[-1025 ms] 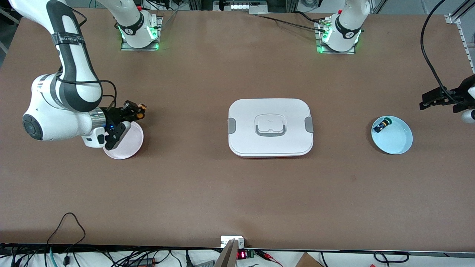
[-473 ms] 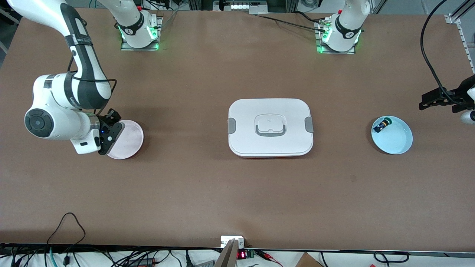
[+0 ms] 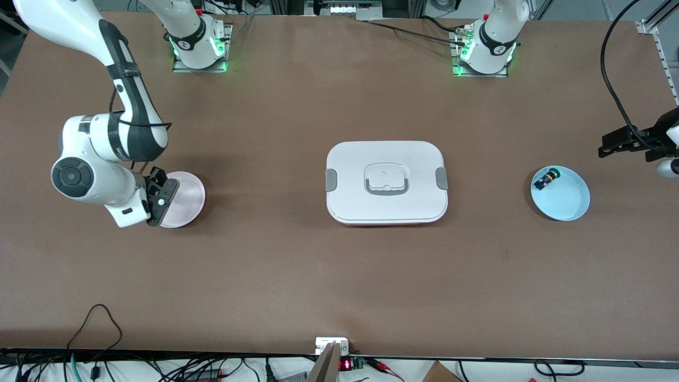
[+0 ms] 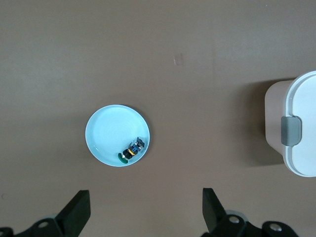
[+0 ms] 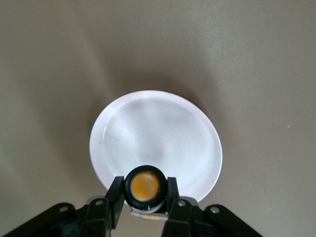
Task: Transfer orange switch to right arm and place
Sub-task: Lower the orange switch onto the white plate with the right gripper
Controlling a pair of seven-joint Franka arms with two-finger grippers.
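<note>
My right gripper (image 5: 144, 191) is shut on the orange switch (image 5: 145, 184). The switch's round black-rimmed orange end faces the camera, over the rim of the small pinkish-white plate (image 5: 158, 136). In the front view the right gripper (image 3: 158, 197) hangs over that plate (image 3: 186, 199), at its edge toward the right arm's end of the table. The switch is hidden there under the wrist. My left gripper (image 4: 145, 212) is open and empty. It waits above the table by the light blue plate, at the left arm's end (image 3: 628, 142).
A light blue plate (image 3: 567, 204) holds a small blue-and-black part with a green tip (image 3: 545, 180); both show in the left wrist view (image 4: 108, 131) (image 4: 132, 150). A white lidded container (image 3: 386, 183) stands at mid-table and shows in the left wrist view (image 4: 301, 123).
The right wrist has swung round and come down over the pinkish plate's edge. The switch, seen above the plate's rim a second ago, is now hidden in the front view. The left arm has not moved.
</note>
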